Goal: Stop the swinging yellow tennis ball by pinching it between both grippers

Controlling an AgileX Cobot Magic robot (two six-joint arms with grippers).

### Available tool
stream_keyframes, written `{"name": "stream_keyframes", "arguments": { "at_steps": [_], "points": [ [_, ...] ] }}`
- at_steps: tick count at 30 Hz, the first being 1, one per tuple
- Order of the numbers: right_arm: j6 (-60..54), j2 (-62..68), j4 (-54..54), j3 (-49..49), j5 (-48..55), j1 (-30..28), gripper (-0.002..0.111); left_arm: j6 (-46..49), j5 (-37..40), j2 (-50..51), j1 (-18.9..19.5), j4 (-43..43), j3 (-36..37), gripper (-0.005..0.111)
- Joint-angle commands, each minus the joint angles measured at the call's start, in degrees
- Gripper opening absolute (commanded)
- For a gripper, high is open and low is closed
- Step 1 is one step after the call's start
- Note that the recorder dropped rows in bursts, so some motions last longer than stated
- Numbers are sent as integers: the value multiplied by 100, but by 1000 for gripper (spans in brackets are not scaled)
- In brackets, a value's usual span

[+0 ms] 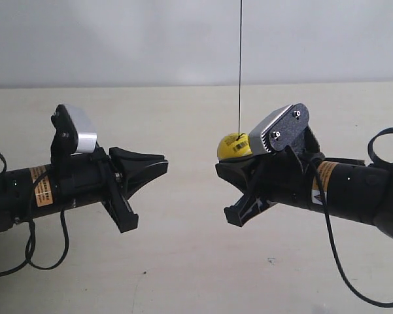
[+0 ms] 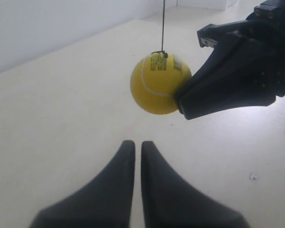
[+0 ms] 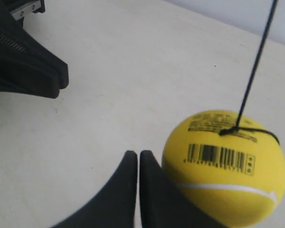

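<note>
Observed condition:

1. The yellow tennis ball (image 1: 231, 147) hangs on a thin dark string (image 1: 240, 65) above the pale counter (image 1: 183, 268). It is not resting on the counter. A barcode sticker (image 3: 220, 155) sits near the top of the ball, where the string is tied on. A white seam runs below the sticker.

2. Right tool (image 3: 138, 155), the arm at the exterior view's right: the two black fingers are pressed together with only a hairline slit between them, and nothing is held between them. The ball lies against the outer side of one finger, not between the pair. Contact looks made in the right wrist view. In the left wrist view this tool's tip (image 2: 186, 102) also meets the ball's edge. In the exterior view the ball is partly hidden behind this arm's silver-grey camera block (image 1: 274, 127).

3. Left tool (image 2: 134, 145), the arm at the exterior view's left: the fingers are likewise closed on each other with a thin gap and hold nothing. Its tip (image 1: 165, 165) points toward the ball from the opposite side. It stands apart from the ball, with bare counter visible between them.

4. The two tools face each other at similar height. The ball touches only the right one.
</note>
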Motion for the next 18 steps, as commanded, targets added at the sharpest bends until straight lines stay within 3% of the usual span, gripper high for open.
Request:
{"name": "stream_keyframes", "arguments": {
  "at_steps": [1,18],
  "points": [
    [-55,8,31,-7,1,9,0,-49,2,26,-29,5,-19,5],
    [-32,8,31,-7,-20,9,0,-28,12,26,-29,-79,-19,5]
  ]
}}
